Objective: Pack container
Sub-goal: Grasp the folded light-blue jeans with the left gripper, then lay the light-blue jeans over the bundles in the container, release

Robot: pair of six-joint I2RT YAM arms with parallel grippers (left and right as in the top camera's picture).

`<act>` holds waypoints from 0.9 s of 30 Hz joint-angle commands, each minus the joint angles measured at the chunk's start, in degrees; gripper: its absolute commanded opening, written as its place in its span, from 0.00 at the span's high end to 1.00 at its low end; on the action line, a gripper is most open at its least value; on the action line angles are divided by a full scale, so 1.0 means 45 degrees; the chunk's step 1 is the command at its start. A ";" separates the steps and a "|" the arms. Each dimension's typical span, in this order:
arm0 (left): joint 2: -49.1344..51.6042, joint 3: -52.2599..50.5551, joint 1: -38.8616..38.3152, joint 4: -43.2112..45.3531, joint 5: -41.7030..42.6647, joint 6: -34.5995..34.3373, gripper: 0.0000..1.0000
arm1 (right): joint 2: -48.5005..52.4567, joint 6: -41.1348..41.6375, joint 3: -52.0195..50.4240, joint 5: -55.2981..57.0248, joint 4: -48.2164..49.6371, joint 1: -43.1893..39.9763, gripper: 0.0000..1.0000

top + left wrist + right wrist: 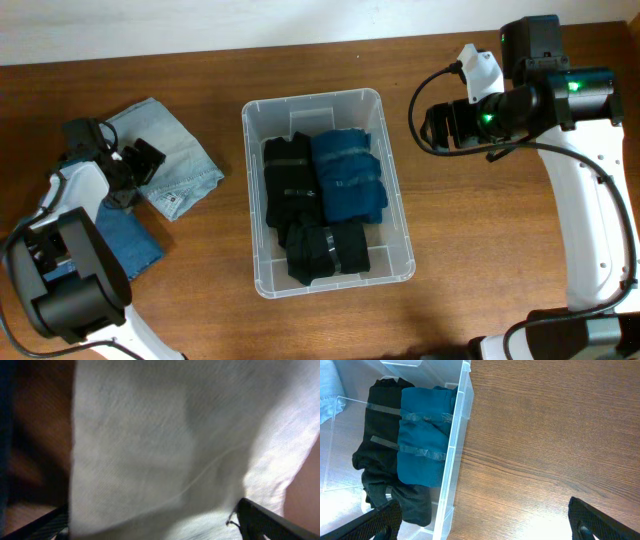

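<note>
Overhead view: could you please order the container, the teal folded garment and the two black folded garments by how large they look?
1. The container, clearly the largest.
2. The teal folded garment.
3. The two black folded garments, upper and lower, look too alike in size to rank.

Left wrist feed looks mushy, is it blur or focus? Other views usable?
Left wrist: pale cloth fills the frame, too close, soft and smeared. Overhead: sharp, even light, bin clear. Right wrist: crisp wood grain on table, some glare near the bottom.
</note>
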 commanded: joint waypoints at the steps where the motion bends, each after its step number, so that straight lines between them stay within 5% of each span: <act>1: 0.0729 -0.0039 0.0044 0.0311 0.1020 -0.0505 0.33 | 0.0102 0.0102 -0.0141 -0.0165 0.0000 -0.0010 0.02; 6: 0.0729 -0.0039 0.0044 0.0301 0.1243 -0.0500 0.98 | 0.0102 0.0102 -0.0141 -0.0165 0.0000 -0.0010 0.02; 11: 0.0257 -0.0015 0.0039 0.0282 0.1860 0.0272 0.99 | 0.0102 0.0102 -0.0141 -0.0165 -0.0005 -0.0010 0.02; 18: -0.3968 -0.0015 -0.0248 -0.0350 0.2040 0.3079 0.99 | 0.0102 0.0107 -0.0141 -0.0165 -0.0005 -0.0015 0.02; 27: -0.8242 -0.0015 -0.0272 -0.0845 0.4192 0.3191 0.99 | 0.0102 0.0107 -0.0141 -0.0160 0.0005 -0.0015 0.02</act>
